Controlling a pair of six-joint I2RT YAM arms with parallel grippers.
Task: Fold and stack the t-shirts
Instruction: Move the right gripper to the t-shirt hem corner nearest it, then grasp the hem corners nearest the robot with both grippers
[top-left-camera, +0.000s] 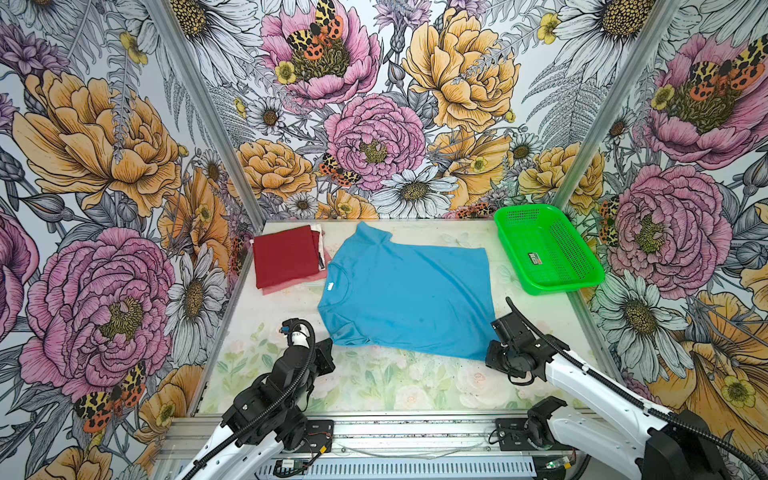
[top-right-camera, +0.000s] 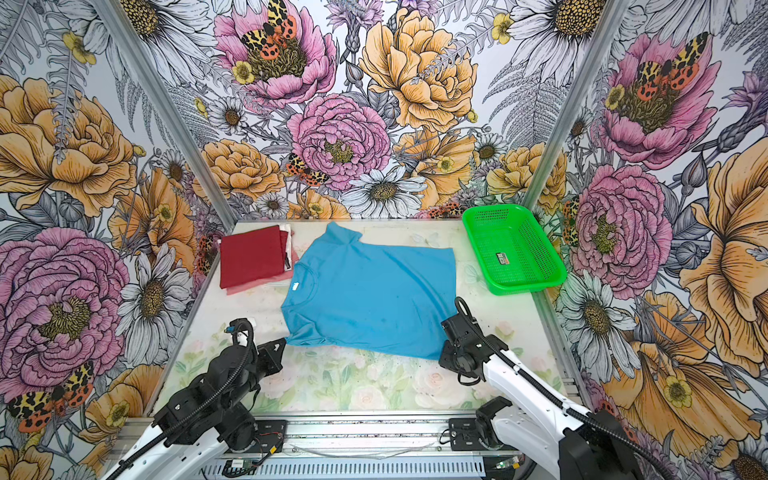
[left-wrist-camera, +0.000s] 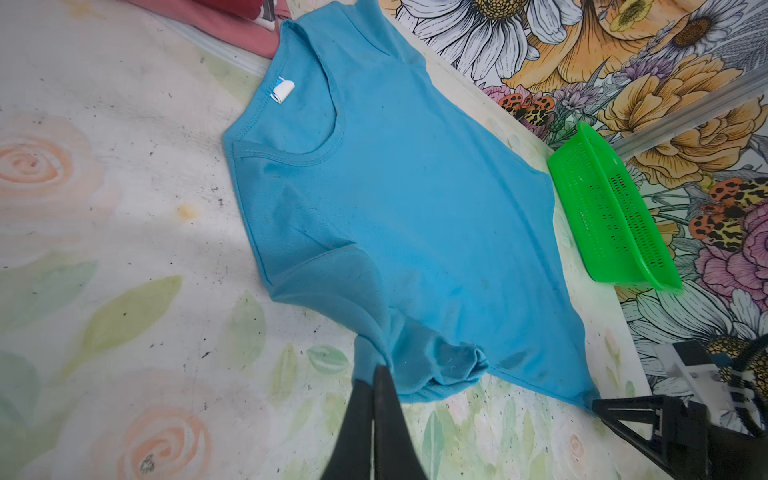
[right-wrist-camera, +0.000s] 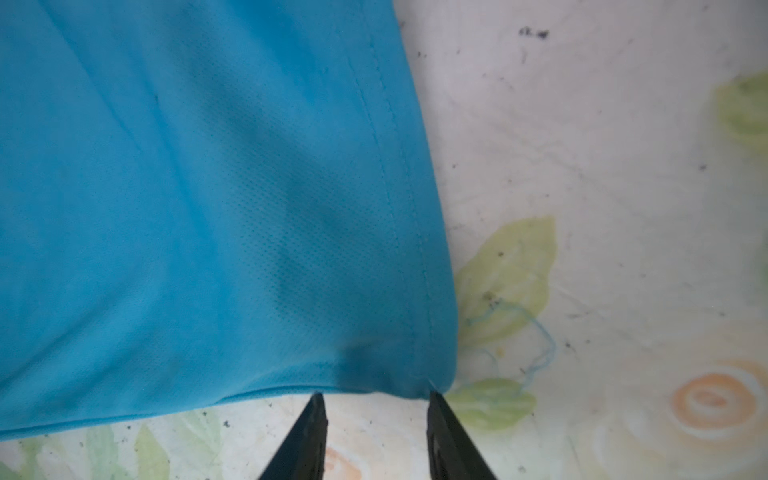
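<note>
Left wrist view is showing the left gripper (left-wrist-camera: 376, 372) with its two black fingers (left-wrist-camera: 390, 415) pressing together, no gap showing between them; they are pinching the edge of one sleeve of the sky-blue t-shirt (left-wrist-camera: 415, 208), and the cloth is rising in a small peak to the tips. Right wrist view is showing the right gripper (right-wrist-camera: 375, 395) with its jaws standing partly apart; the fingertips (right-wrist-camera: 434, 401) are sitting right at the shirt's hem edge, one tip touching the hem corner, with bare table (right-wrist-camera: 582, 166) showing between the fingers; nothing is being clamped there.

In both top views the left arm (top-left-camera: 270, 386) is reaching forward from the near rail, its wrist turning toward the shirt's near sleeve; the right arm (top-left-camera: 582, 374) is stretching in from the near right, its wrist hanging low over the shirt's near right corner and hiding the fingertips from above.

The sky-blue t-shirt is lying spread flat in the middle of the table, collar and white label (top-left-camera: 330, 286) toward the left, hem toward the right, far sleeve pointing at the back wall; the maroon t-shirt (top-left-camera: 284, 257) is lying folded at the far left corner, topping a stack with a pinkish shirt (top-left-camera: 291, 284) and a white one (top-left-camera: 318, 232) peeking out underneath; the blue collar is lying just beside that stack; the green basket (top-left-camera: 552, 286) is sitting at the far right, apart from the shirt.
</note>
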